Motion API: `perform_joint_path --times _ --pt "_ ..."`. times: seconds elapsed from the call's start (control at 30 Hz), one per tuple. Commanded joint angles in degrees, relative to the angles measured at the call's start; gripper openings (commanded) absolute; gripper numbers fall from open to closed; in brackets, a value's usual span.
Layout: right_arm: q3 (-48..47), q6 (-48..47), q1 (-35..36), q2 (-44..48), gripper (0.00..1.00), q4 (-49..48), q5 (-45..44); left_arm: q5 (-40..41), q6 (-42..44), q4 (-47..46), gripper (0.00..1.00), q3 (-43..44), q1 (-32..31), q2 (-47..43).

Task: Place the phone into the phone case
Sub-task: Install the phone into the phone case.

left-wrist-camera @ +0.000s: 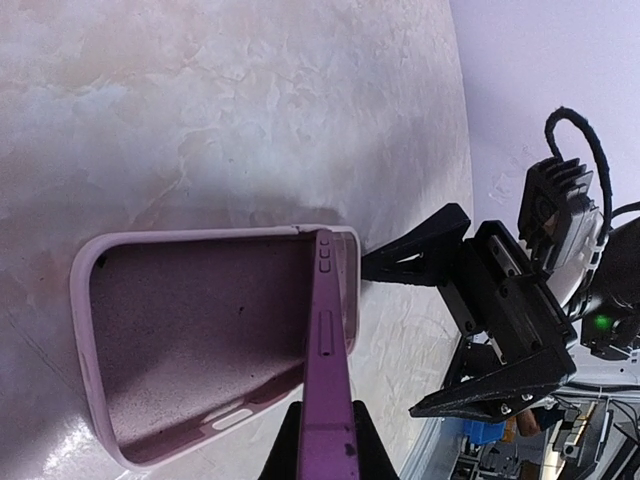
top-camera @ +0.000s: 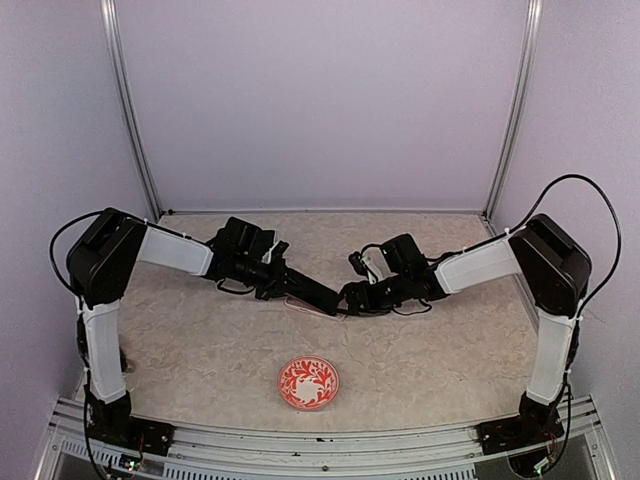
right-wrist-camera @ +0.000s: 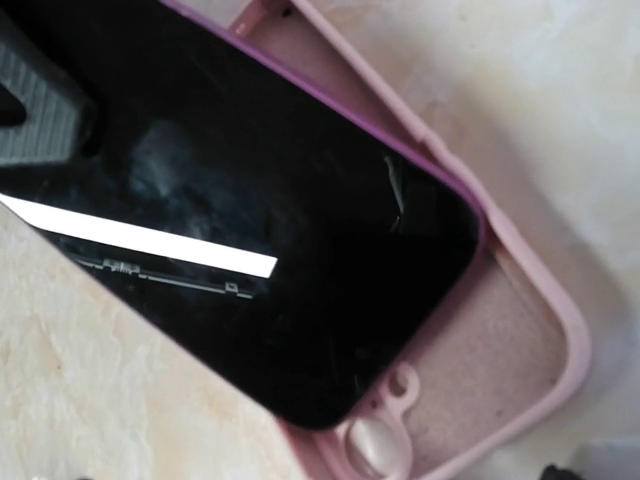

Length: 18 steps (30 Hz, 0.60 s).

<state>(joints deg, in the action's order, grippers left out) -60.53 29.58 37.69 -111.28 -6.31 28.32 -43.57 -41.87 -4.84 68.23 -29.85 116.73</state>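
A purple phone [left-wrist-camera: 328,350] with a black screen [right-wrist-camera: 250,230] is tilted, its far end resting in the pink phone case [left-wrist-camera: 190,340]. The case [right-wrist-camera: 520,340] lies open side up on the table, and the phone covers its upper part. My left gripper [left-wrist-camera: 327,440] is shut on the near end of the phone [top-camera: 315,294], which shows edge-on in the left wrist view. My right gripper [top-camera: 352,298] stands open just beyond the phone's far end, its two fingers [left-wrist-camera: 425,250] spread wide, holding nothing. In the top view the case [top-camera: 296,303] shows only as a pale sliver under the phone.
A red patterned plate [top-camera: 308,383] sits near the front edge of the marbled table [top-camera: 200,340], in front of both grippers. Walls and metal posts close in the back and the sides. The arms meet over the middle of the table.
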Motion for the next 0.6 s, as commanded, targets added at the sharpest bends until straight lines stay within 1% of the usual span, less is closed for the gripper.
perform_joint_path --times 0.0,0.2,0.37,0.47,0.57 --pt "-2.3 -0.6 -0.1 -2.4 0.95 1.7 0.3 -2.9 1.8 2.2 0.00 2.3 0.1 1.9" --pt "-5.0 -1.0 -0.1 -4.6 0.95 1.4 1.2 -4.9 1.9 3.1 0.00 2.8 0.0 3.0" --pt "-7.6 -1.2 0.0 -6.9 0.96 1.6 1.8 -5.9 0.6 2.0 0.00 2.1 -0.2 3.2" --pt "-8.6 -1.3 0.0 -7.4 0.98 2.0 1.7 -4.6 -0.1 2.1 0.00 1.6 -0.2 2.4" --pt "-8.4 -1.1 0.4 -7.0 0.98 2.3 1.6 -0.8 -2.3 1.0 0.00 -0.3 -0.5 0.6"
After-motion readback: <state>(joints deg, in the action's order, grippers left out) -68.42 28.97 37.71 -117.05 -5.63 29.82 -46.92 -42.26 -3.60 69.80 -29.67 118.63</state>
